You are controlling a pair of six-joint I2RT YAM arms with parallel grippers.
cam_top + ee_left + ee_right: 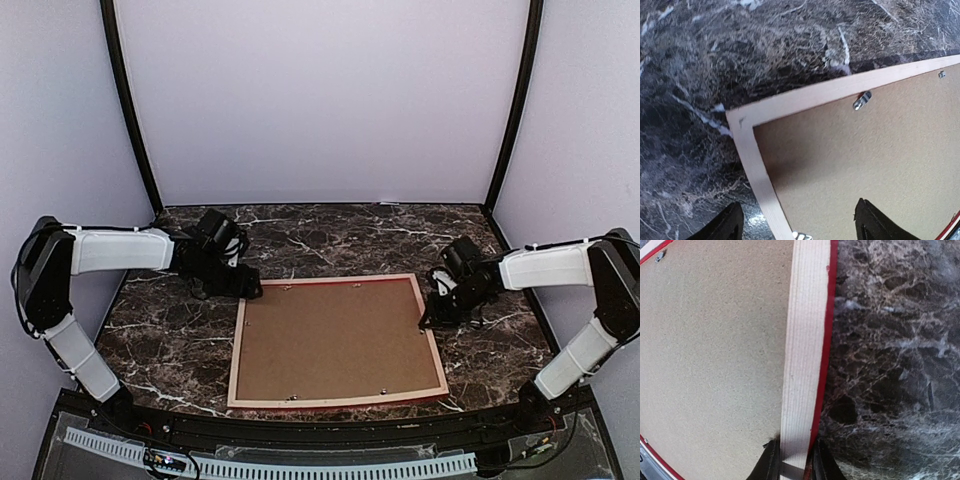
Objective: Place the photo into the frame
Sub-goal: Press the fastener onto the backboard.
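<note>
Flat on the dark marble bench, rear side up, lies the thin-railed red rectangular picture frame, with a plain brown backing board filling it and its long axis running roughly left to right. It looks stiff and light, best pinched by opposite rails. The right claw is nipped tight on the right rail. The left claw gapes wide astride the left rail near the far corner, holding nothing. No photo shows.
</note>
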